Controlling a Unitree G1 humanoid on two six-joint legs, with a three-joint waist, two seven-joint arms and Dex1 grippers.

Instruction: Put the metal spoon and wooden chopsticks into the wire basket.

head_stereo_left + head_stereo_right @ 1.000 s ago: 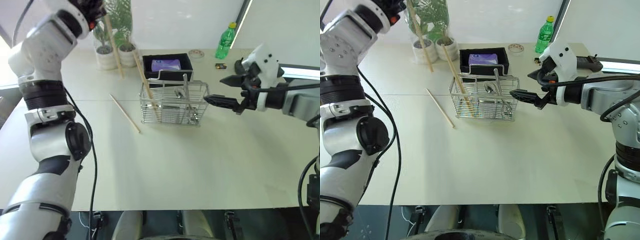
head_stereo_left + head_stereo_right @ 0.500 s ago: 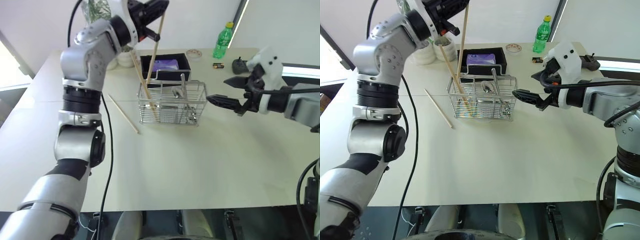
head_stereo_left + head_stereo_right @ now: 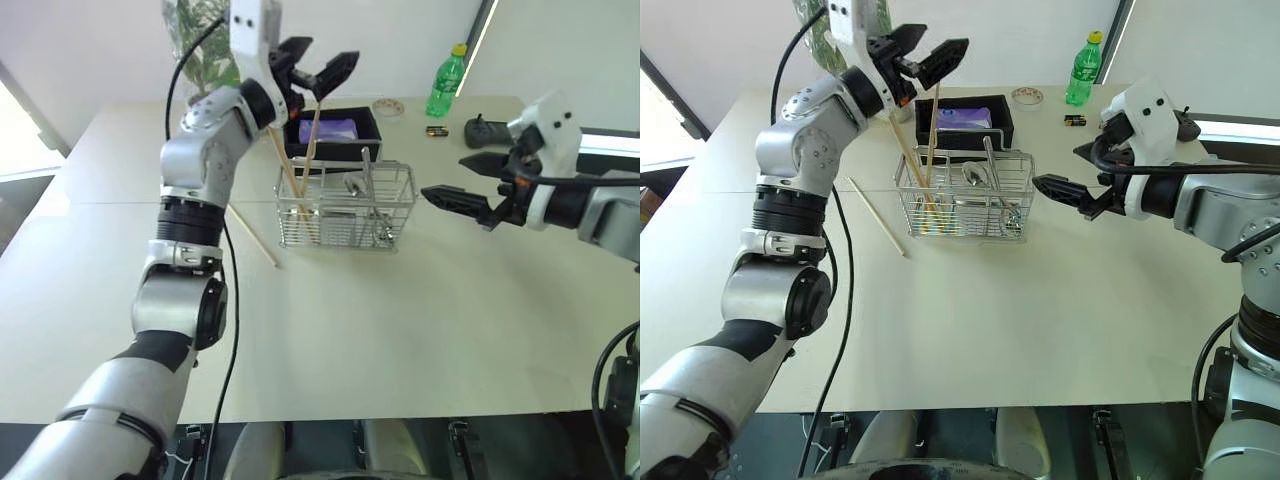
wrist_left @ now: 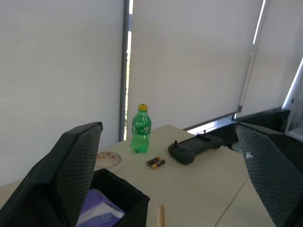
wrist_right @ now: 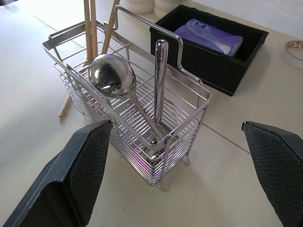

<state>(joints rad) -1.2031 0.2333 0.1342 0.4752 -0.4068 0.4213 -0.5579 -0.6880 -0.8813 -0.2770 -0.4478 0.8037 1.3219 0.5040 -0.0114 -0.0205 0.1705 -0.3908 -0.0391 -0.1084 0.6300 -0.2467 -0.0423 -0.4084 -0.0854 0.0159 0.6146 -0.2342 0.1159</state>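
Observation:
The wire basket (image 3: pixel 346 206) stands mid-table. The metal spoon (image 5: pixel 112 75) leans inside it with its round bowl up, and a second metal handle (image 5: pixel 160 71) stands beside it. Two wooden chopsticks (image 3: pixel 309 150) stand tilted in the basket's left end, and another (image 3: pixel 250 228) lies on the table to its left. My left gripper (image 3: pixel 325 62) is open just above the upper ends of the standing sticks and holds nothing. At the basket's right end my right gripper (image 3: pixel 447 176) is open, a short way off it.
A black tray (image 3: pixel 372 124) with a purple object sits just behind the basket. Farther back are a green bottle (image 3: pixel 449 84), a small dish (image 3: pixel 386 106), two batteries (image 3: pixel 439 130) and a black controller (image 4: pixel 191 150). Potted plants (image 3: pixel 815 14) stand at the back left.
My left gripper has swung in from the left over the basket and let go of the chopstick. That stick now stands in the basket. The right gripper has stayed put.

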